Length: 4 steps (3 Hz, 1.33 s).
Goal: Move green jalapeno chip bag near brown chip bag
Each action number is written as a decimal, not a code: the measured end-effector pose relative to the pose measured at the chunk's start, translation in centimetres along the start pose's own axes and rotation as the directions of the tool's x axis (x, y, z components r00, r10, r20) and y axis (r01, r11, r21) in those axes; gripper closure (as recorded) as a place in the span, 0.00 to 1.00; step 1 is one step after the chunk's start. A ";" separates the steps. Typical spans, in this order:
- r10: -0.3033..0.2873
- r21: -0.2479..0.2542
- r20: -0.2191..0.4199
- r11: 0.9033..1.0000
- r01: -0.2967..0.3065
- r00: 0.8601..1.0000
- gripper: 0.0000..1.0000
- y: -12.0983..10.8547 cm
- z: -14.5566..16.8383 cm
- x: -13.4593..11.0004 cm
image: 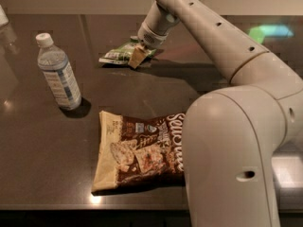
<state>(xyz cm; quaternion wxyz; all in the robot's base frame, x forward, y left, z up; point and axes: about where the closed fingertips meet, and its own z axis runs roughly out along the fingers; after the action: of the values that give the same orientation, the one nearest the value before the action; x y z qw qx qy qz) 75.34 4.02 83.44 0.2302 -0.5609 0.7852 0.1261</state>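
Where the brown chip bag (137,150) lies flat near the front edge of the dark worktop (156,91), white script runs sideways along its right side and reads "Sea Sa", the rest hidden behind the robot's body. A small white label patch sits near the bag's top, too small to read. Pictured chips fill the lower half, and a cream border runs down the left side.

The green jalapeno chip bag (118,55) lies well behind the brown chip bag, toward the far side of the worktop and well apart from it. It is bunched up and much smaller, with white label patches whose print cannot be made out.

The gripper (138,56) is down at the right end of the green bag, its pale tip against the foil. It is closing on the bag.

The arm (213,37) comes from the large rounded housing (236,164) just to the right of the brown chip bag, overlapping that bag's right edge. It rises, bends at a thick joint, then stretches back and to the left, with the wrist angled down onto the green bag.

A clear water bottle (57,72) with a white cap stands upright behind and to the left of the brown chip bag; its pale blue label is not legible.
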 end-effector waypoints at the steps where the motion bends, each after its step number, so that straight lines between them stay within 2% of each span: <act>1: 0.000 0.000 0.000 1.000 0.000 1.000 1.00 0.0 0.0 0.0; 2: -0.005 -0.044 0.036 0.999 0.007 0.999 1.00 2.3 -3.4 1.0; 4: 0.003 -0.107 0.096 0.994 0.007 0.995 1.00 8.7 -12.9 4.3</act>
<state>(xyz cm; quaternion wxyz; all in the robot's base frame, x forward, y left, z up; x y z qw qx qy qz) 63.21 -2.43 91.85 0.2371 -0.5665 0.7648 0.1947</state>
